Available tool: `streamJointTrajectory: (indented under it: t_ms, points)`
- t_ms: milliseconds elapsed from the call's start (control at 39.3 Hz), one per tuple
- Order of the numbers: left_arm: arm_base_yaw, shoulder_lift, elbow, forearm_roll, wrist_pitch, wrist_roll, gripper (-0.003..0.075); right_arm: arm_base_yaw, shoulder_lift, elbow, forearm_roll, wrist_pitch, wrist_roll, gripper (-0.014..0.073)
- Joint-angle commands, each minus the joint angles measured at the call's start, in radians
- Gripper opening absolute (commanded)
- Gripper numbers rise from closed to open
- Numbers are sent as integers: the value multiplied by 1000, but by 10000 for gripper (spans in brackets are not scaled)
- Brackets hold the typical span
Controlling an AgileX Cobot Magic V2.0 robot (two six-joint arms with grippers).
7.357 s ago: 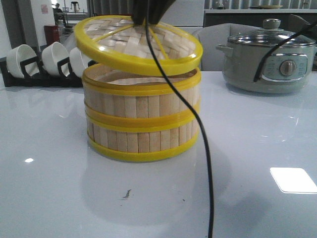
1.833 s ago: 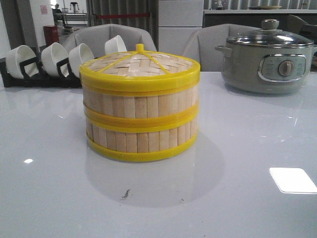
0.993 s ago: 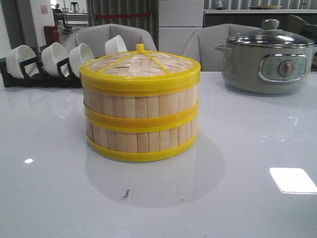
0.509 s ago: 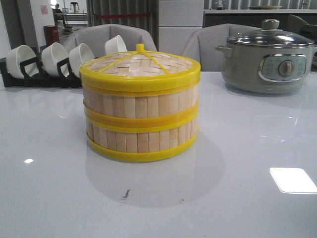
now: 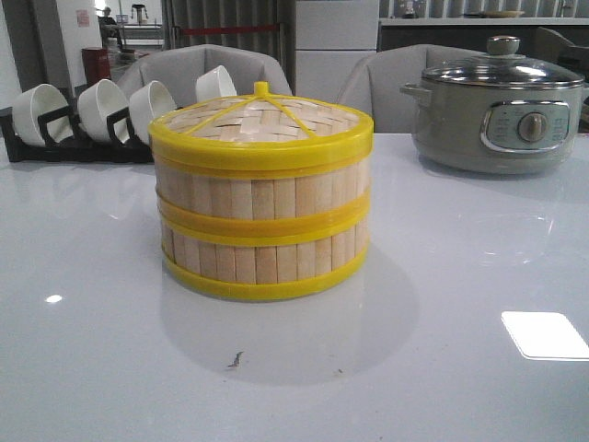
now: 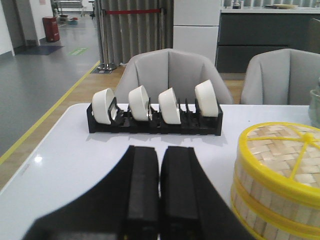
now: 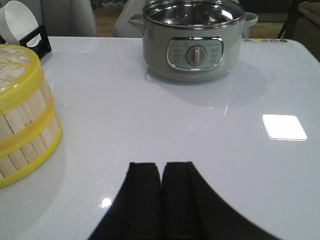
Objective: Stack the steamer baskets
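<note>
Bamboo slats and yellow rims mark the steamer baskets (image 5: 261,230), stacked two high at the centre of the white table (image 5: 479,276), with the woven lid (image 5: 260,124) seated on top. At about ten o'clock from the stack, a black rack (image 5: 55,138) holds white bowls (image 5: 101,106); at about two o'clock stands a grey electric pot (image 5: 502,115) with a glass lid.

Neither arm shows in the front view. In the left wrist view, the left gripper (image 6: 159,197) has its fingers (image 6: 142,190) pressed together on nothing, the stack at its two o'clock, apart from them. In the right wrist view, the right gripper (image 7: 161,200) is likewise clenched and empty, the stack at its ten o'clock, well clear.
</note>
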Motion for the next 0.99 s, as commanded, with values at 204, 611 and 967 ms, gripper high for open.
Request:
streamJointTrajectory:
  t_ms: [204,611,967]
  points:
    - [19,-146,314,-56,-324,-7,88,-6,2,-30,-1,-80,-11,55]
    - [21,-340,526,-90,-332,-7,88,-6,2,-30,-1,-80,-11,55]
    - [21,-337,526,-82,-334,-7,88,-6,3,-30,-1,-80,-11,55]
